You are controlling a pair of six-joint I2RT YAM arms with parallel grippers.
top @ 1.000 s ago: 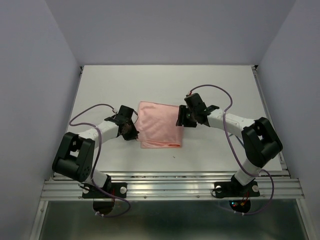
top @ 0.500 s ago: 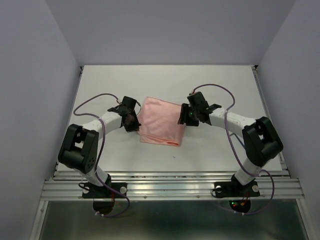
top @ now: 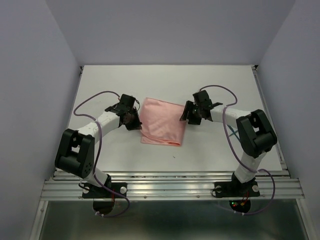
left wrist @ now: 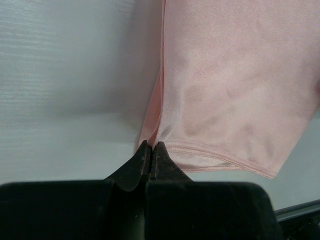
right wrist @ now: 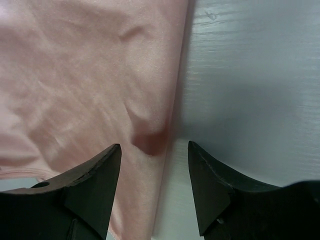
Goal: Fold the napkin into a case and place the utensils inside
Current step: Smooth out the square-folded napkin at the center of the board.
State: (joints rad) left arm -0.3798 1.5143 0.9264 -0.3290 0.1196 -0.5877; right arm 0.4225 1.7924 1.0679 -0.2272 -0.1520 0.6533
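Pink napkin (top: 161,123): left fingers (left wrist: 141,162) pinch its left edge; right fingers (right wrist: 92,175) gape wide astride its right edge.

Both wrist views cut off the thin salmon-pink cloth napkin (left wrist: 235,85) at their edges; from above we cannot make out its edge under the left pincer (top: 135,121).

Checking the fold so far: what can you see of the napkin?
The napkin is thin salmon-pink cloth, folded into a layered, slightly skewed rectangle lying on the table, faintly creased. The left gripper is shut on its left edge; the open right gripper straddles its right edge, where a small pucker stands.
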